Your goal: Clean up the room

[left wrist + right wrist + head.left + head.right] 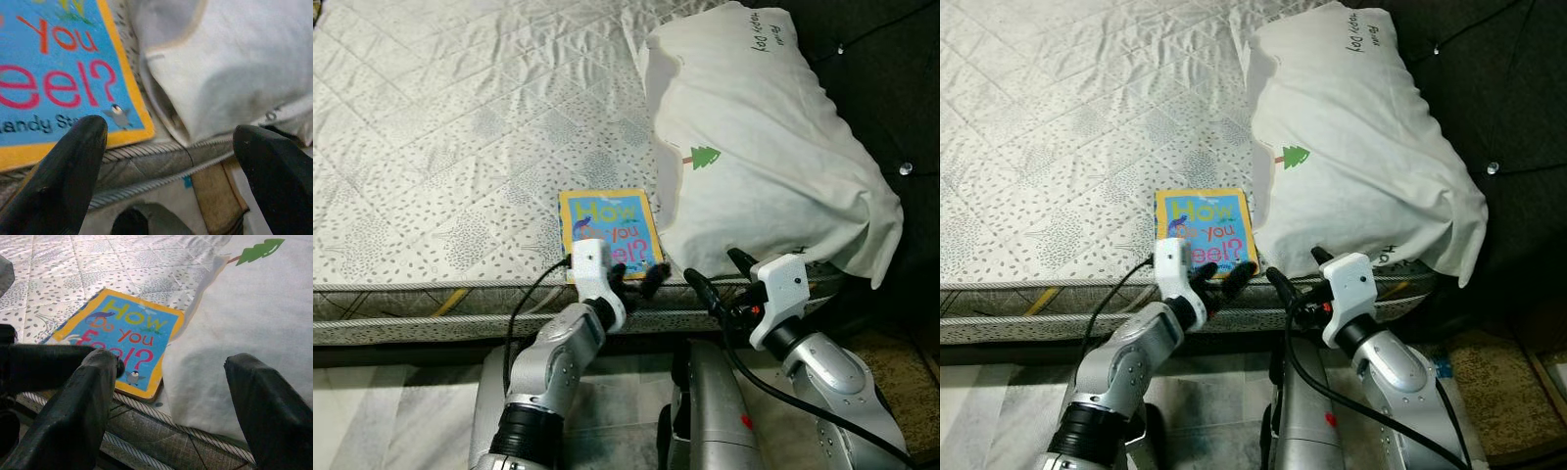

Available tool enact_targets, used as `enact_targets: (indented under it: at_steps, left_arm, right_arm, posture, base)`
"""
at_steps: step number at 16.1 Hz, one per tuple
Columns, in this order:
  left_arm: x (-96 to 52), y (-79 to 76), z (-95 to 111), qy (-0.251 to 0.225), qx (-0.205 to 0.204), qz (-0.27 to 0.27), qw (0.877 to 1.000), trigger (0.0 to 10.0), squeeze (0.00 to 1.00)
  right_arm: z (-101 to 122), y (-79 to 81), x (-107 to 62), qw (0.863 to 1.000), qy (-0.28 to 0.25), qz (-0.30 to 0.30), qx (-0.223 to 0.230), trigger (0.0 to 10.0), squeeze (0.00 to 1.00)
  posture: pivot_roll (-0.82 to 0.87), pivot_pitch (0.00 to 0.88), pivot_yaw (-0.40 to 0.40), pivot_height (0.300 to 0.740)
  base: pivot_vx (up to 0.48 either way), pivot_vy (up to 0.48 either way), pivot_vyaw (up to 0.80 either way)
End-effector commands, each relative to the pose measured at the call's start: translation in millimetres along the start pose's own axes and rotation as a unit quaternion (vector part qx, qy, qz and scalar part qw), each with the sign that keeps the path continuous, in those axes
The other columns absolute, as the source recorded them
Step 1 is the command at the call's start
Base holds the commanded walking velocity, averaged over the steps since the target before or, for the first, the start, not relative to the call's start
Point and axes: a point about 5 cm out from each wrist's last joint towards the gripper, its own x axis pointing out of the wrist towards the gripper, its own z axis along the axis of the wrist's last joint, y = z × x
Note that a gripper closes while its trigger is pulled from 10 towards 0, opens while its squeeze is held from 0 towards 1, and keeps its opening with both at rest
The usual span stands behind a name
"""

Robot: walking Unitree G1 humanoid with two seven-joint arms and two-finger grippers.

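Book [610, 232] lies at the mattress's [460, 147] near edge beside the pillow [754, 147] — your left gripper [641, 284] hovers over its near edge, fingers spread; right gripper [715, 279] also unclenched, empty.

- The two head views look forward and down from above onto the bed edge [431, 294], sharing the book [607, 230], the pillow [754, 147] and both arms.
- The left wrist view sits very close over the book's lower corner, looking between its open fingers [73, 166].
- The right wrist view looks low across the mattress at the same book and pillow, its fingers [83, 401] spread.
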Motion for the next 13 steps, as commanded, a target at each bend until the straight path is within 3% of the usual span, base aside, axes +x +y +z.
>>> enact_targets:
  at_steps: [1,5,8,12,13]
  left_arm:
    - [-3.7,-7.4,-15.5,0.022,-0.012,-0.001,1.000,10.0,1.00]
    - [-20.7,-1.2,-19.1,0.024,-0.021,0.047,0.998,10.0,1.00]
    - [-33.2,13.7,-20.6,0.038,-0.040,0.108,0.993,10.0,1.00]
    - [-37.8,17.2,-25.8,0.064,-0.040,0.113,0.991,10.0,1.00]
    - [-39.6,17.3,-22.8,0.049,-0.041,0.121,0.991,10.0,1.00]
  right_arm:
    - [-4.2,0.9,-1.8,1.000,0.009,-0.002,0.000,10.0,0.00]
    - [-5.6,0.9,-1.4,1.000,0.009,-0.003,0.000,10.0,0.00]
    - [-6.3,2.4,1.4,1.000,0.008,0.001,0.002,10.0,0.00]
    - [-6.0,3.5,4.9,1.000,0.005,0.004,0.003,10.0,0.00]
    - [-6.6,3.2,4.7,1.000,0.005,0.003,0.003,10.0,0.00]
  posture:
    - [-0.11,0.233,-0.032,0.539]
    - [-0.11,0.236,-0.030,0.539]
    - [-0.09,0.235,-0.035,0.539]
    - [-0.08,0.236,-0.032,0.539]
    - [-0.08,0.236,-0.030,0.539]
  base:
    - [0.000,0.000,0.00]
    - [0.000,0.000,0.00]
    - [0.000,0.000,0.00]
    - [0.000,0.000,0.00]
    - [0.000,0.000,0.00]
